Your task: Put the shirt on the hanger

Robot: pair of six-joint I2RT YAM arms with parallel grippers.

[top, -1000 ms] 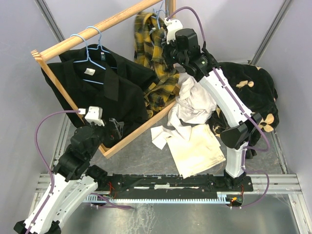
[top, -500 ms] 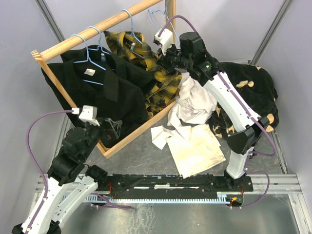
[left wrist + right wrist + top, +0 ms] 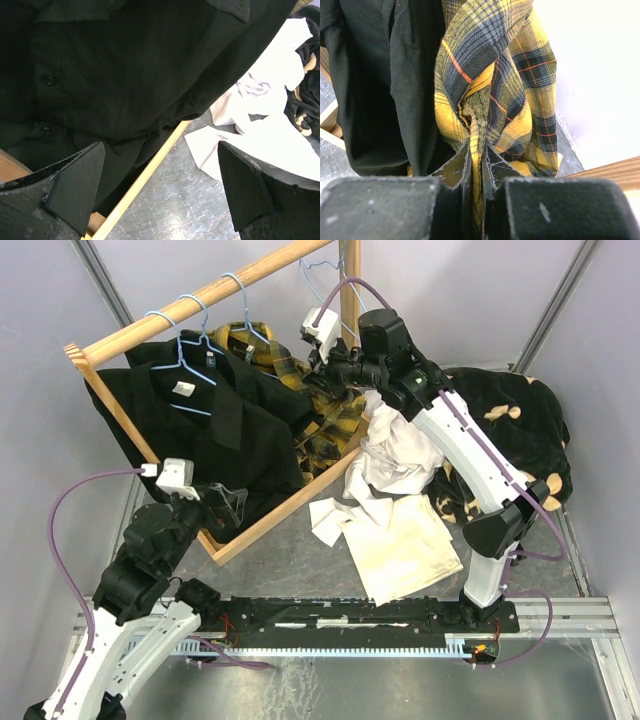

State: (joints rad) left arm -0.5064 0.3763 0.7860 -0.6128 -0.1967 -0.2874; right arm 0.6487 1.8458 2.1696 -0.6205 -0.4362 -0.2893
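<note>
While the left arm crouches low at the near edge, its left gripper (image 3: 160,165) spread wide and empty, its wrist view takes in the hems of two black shirts (image 3: 200,410) and a cream-white shirt (image 3: 400,540) crumpled on the grey floor. Beyond it, the wooden rack (image 3: 200,295) carries the black shirts on blue hangers, their tails falling inside its base frame. A black fleece with tan patches (image 3: 520,430) is heaped to the right of the rack. At the far end, the right arm stretches up and leftward to the rail, the right gripper (image 3: 476,155) pressed together on a fold of the shirt (image 3: 485,75), which hangs bunched beside the black shirts. The hanger (image 3: 243,312) bearing it is hooked over the rail just right of the black shirts' hangers. A second earlier, shirt and hanger hung by the rack's far upright post; they have since slid leftward along the rail, the right arm's wrist swinging with them.
</note>
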